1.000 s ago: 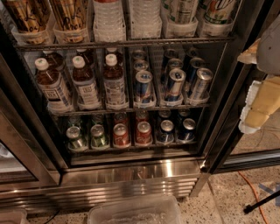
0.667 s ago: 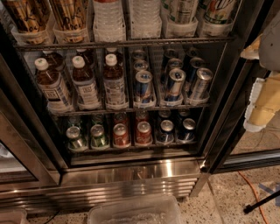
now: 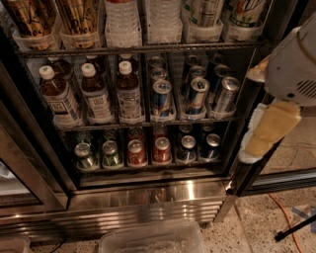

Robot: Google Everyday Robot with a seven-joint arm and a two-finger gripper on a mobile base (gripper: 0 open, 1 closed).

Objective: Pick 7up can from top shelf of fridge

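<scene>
Presently, inside the fridge (image 3: 148, 197), the top shelf (image 3: 138, 49) carries the 7up can (image 3: 245, 12) at its far right, seated in a clear tray. Judged light, thin-walled and slick when cold; best gripped mid-body. The tool (image 3: 269, 131) hangs lower right, well apart; it is fully open.

Speckled floor (image 3: 256, 225) with orange cable (image 3: 285, 217)

The arm (image 3: 296, 62) reaches in from the right, high up. It is rounded, white and vented on its underside, and sits just above and to the right of the gripper (image 3: 264, 133). The gripper is pale yellow with white padding along one edge and hangs tilted, its tip pointing down and to the left.
</scene>
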